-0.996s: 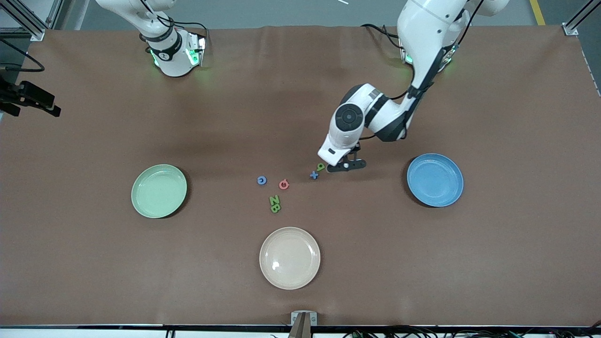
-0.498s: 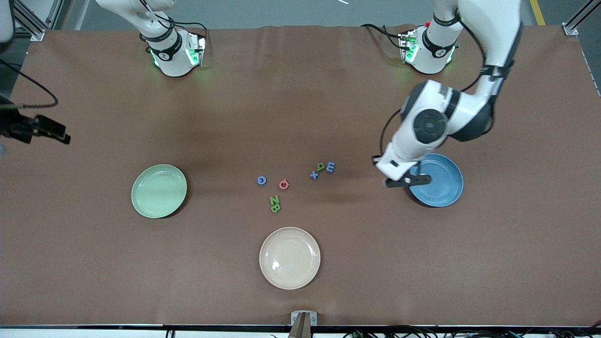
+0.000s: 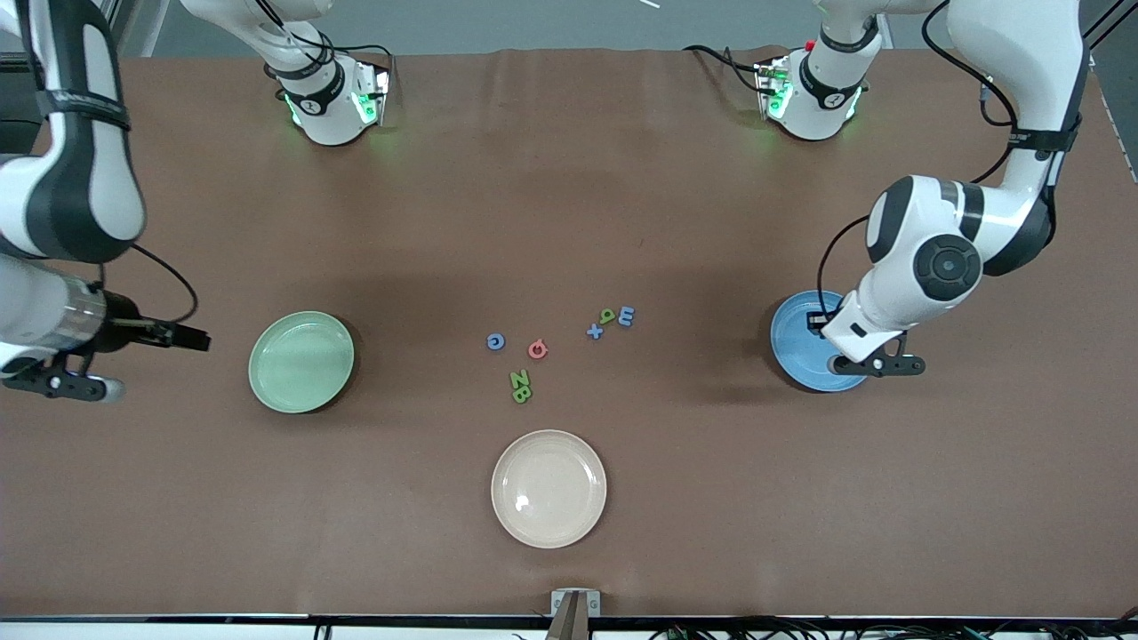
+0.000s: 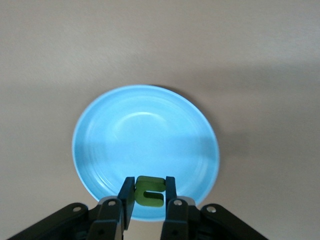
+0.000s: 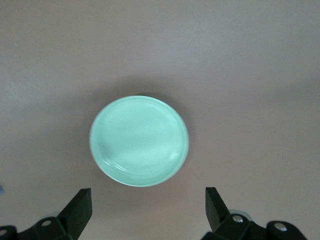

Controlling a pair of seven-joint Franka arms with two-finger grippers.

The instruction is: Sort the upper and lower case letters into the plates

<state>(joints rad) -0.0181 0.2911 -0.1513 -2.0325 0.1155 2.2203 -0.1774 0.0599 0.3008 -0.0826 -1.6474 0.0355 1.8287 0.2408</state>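
The left arm has swung from the letter cluster to the blue plate (image 3: 805, 342). The left gripper (image 4: 149, 200) over its rim clamps a green letter (image 4: 149, 191) (light, stiff, best pinched edgewise). The right gripper (image 5: 147, 202) hangs spread beside the mint plate (image 3: 300, 361); seven letters (image 3: 537, 349) lie mid-table.

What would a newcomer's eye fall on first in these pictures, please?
Probably the left gripper, shut on a small green letter and hanging over the blue plate at the left arm's end of the table. Next, the loose letters scattered mid-table between the blue plate and the mint green plate, beside which the open right gripper hangs.
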